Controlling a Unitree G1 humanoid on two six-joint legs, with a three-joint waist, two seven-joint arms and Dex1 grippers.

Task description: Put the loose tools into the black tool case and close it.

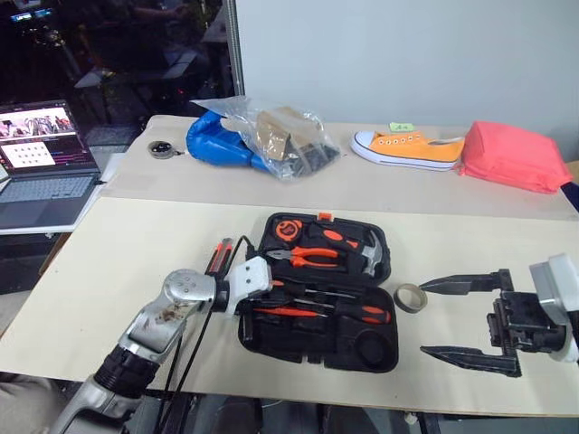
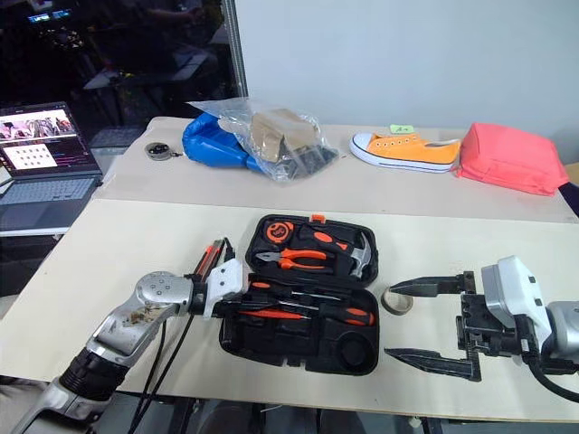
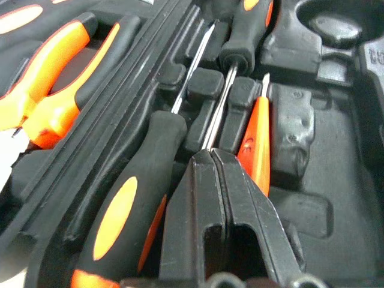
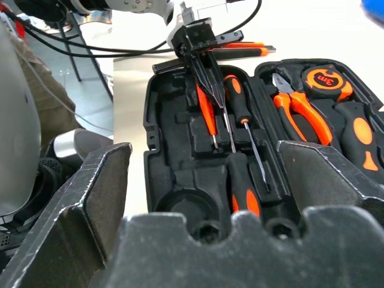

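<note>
Centre of the head views: black tool case (image 1: 321, 294) lay open on the table (image 1: 118, 262), lid half toward the top of the frame with pliers (image 1: 306, 257), hammer (image 1: 366, 251) and tape measure (image 1: 289, 230) seated. Lower half carried two orange-and-black screwdrivers (image 2: 348, 313) and a slim red screwdriver (image 1: 289, 311). Utility knife (image 1: 218, 256) lay outside on the table, just left of the case.

Left wrist view gave the detail the head views lacked: left gripper (image 3: 217, 157) fully closed, tips down among the steel shafts, red screwdriver (image 3: 256, 144) just beside one finger; contact with a shaft could not be settled, nothing visibly held. Right wrist view showed that gripper (image 4: 204, 57) from the front, over the lower half of the case.

Right gripper (image 1: 432, 316) spread wide, empty, hovering right of the case near a tape roll (image 1: 411, 297). Open table remained along the left edge and between case and right gripper.
</note>
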